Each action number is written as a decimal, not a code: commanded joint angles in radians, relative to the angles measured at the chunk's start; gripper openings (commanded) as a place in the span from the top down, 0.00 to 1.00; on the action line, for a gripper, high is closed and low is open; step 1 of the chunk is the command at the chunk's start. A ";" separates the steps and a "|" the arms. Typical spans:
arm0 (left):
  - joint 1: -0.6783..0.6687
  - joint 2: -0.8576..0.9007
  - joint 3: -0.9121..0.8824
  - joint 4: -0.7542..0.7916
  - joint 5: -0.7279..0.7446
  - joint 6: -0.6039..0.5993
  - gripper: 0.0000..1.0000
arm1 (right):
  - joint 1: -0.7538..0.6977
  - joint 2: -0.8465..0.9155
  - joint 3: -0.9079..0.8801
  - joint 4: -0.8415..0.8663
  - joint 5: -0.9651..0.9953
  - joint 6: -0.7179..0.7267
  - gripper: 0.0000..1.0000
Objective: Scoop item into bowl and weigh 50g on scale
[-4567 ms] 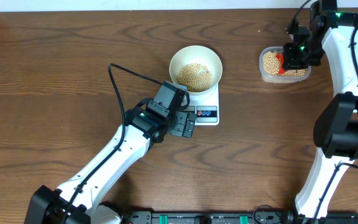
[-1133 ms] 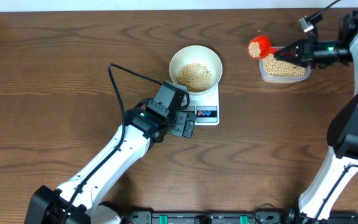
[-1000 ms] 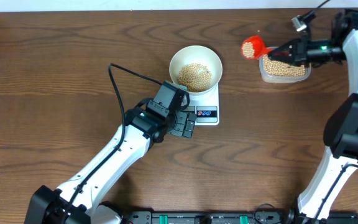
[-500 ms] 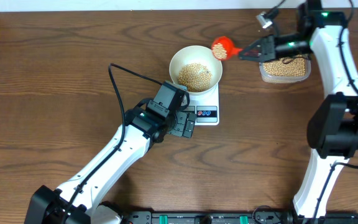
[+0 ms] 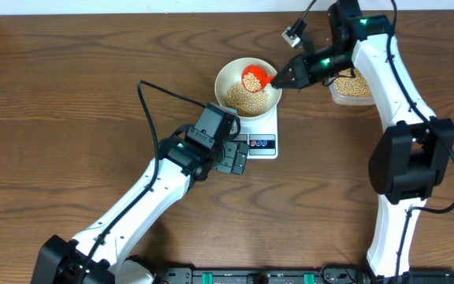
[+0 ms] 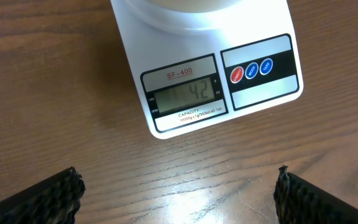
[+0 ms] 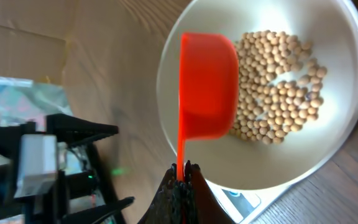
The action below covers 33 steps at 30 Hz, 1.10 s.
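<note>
The white bowl (image 5: 247, 87) sits on the white scale (image 5: 260, 136) and holds a pile of beige beans (image 5: 244, 98). My right gripper (image 5: 288, 75) is shut on the handle of a red scoop (image 5: 253, 78), which hangs over the bowl. In the right wrist view the scoop (image 7: 209, 85) is above the beans (image 7: 277, 87) inside the bowl (image 7: 328, 143); its contents are hidden. My left gripper (image 5: 239, 160) is open and empty just in front of the scale. In the left wrist view the scale display (image 6: 184, 94) reads 42.
A clear plastic tub of beans (image 5: 353, 87) stands at the back right, partly under my right arm. The scale's red and blue buttons (image 6: 251, 70) face the left gripper. Black equipment runs along the table's front edge (image 5: 258, 276).
My right gripper carried the red scoop from the tub leftward to above the bowl. The left arm has not moved.
</note>
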 commanded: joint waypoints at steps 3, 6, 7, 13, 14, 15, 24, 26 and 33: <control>0.002 -0.008 -0.008 0.001 -0.013 0.005 0.00 | 0.040 -0.037 0.001 0.008 0.068 -0.006 0.99; 0.002 -0.008 -0.008 0.001 -0.013 0.006 0.00 | 0.045 -0.037 0.001 0.010 0.087 -0.005 0.99; 0.002 -0.008 -0.008 0.001 -0.013 0.005 0.00 | 0.047 -0.037 0.001 0.010 0.092 -0.006 0.99; 0.002 -0.008 -0.008 0.001 -0.013 0.005 0.00 | 0.048 -0.037 0.002 0.012 0.106 -0.006 0.99; 0.002 -0.008 -0.008 0.001 -0.013 0.006 0.00 | 0.048 -0.037 0.001 0.014 0.115 -0.005 0.99; 0.002 -0.008 -0.008 0.001 -0.013 0.006 0.00 | 0.048 -0.037 0.001 0.014 0.126 -0.005 0.99; 0.002 -0.008 -0.008 0.001 -0.013 0.006 0.00 | 0.050 -0.037 0.001 0.042 0.154 -0.005 0.99; 0.002 -0.008 -0.008 0.001 -0.013 0.005 0.00 | 0.053 -0.037 0.001 0.056 0.159 -0.005 0.99; 0.002 -0.008 -0.008 0.001 -0.013 0.006 0.00 | 0.102 -0.037 0.002 0.093 0.288 0.014 0.99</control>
